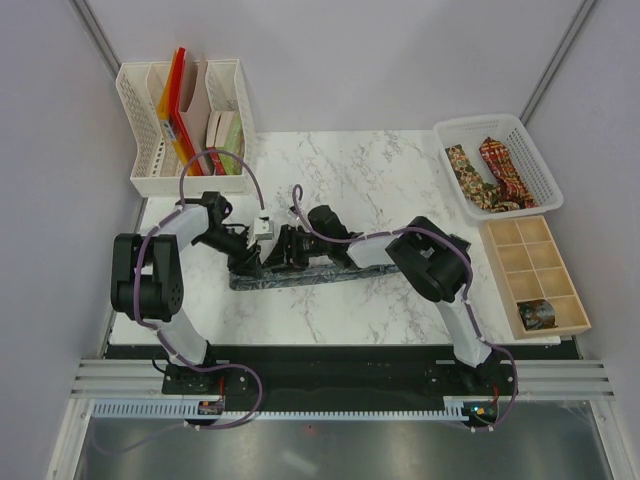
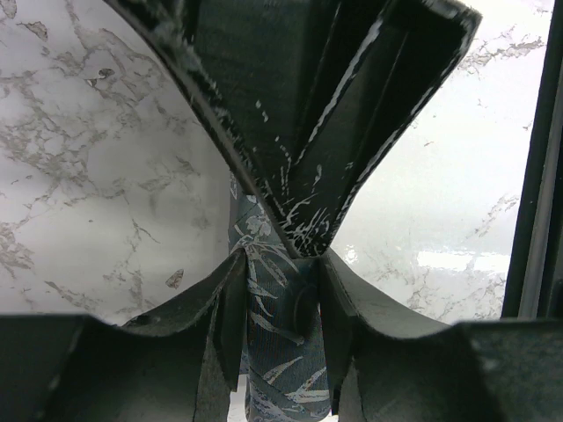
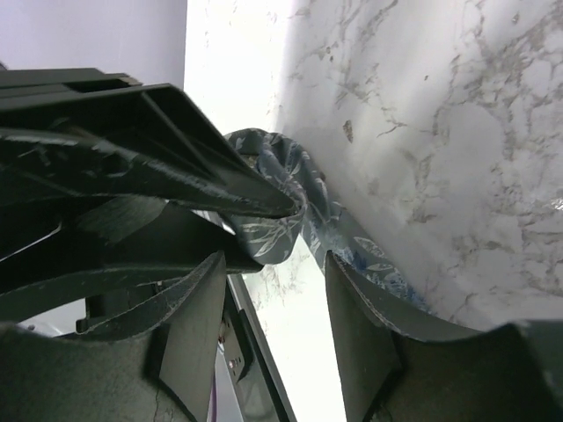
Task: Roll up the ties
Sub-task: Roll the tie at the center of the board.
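Observation:
The dark grey-green tie (image 1: 320, 275) lies stretched across the marble table in front of both arms. My left gripper (image 1: 248, 262) is shut on its curled-over left end, and the leaf-patterned fabric (image 2: 277, 325) sits pinched between my fingers (image 2: 220, 308). My right gripper (image 1: 288, 252) stands right beside it, over the same end. In the right wrist view it (image 3: 273, 325) is open and holds nothing, with the small roll of tie (image 3: 281, 215) just beyond its fingertips. A brown-gold tie (image 1: 462, 168) and a red tie (image 1: 500, 160) lie in a white basket.
The white basket (image 1: 545, 190) stands at the back right. A wooden compartment box (image 1: 530, 265) in front of it holds one rolled patterned tie (image 1: 537, 315). A white file organizer (image 1: 150, 130) with coloured folders stands at the back left. The table's front edge lies close below the tie.

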Robot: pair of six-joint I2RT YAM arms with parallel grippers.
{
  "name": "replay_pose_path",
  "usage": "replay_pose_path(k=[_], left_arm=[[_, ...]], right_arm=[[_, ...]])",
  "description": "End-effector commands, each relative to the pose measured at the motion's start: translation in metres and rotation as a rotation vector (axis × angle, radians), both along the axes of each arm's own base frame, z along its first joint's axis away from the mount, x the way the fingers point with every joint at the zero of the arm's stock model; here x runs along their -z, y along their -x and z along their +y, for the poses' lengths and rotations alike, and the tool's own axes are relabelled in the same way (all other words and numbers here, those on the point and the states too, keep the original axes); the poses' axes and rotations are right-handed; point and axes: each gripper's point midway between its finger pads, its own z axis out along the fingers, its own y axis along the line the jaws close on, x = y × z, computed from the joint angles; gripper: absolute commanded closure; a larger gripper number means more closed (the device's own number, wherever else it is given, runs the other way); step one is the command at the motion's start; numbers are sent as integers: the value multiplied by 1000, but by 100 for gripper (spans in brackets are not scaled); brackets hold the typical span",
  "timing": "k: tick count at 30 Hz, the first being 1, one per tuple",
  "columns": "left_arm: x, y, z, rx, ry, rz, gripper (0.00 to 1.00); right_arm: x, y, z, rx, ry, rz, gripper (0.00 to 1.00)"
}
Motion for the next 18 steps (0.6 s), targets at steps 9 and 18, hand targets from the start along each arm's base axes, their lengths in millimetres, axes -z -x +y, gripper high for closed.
replay_pose_path(k=[9,18], left_arm=[[1,4,-7,7,8,9,57],[3,2,-9,12,-2,11,58]], right_arm=[[-10,-4,28,11,-75,-11,44],[3,1,27,19,-53,26,52]])
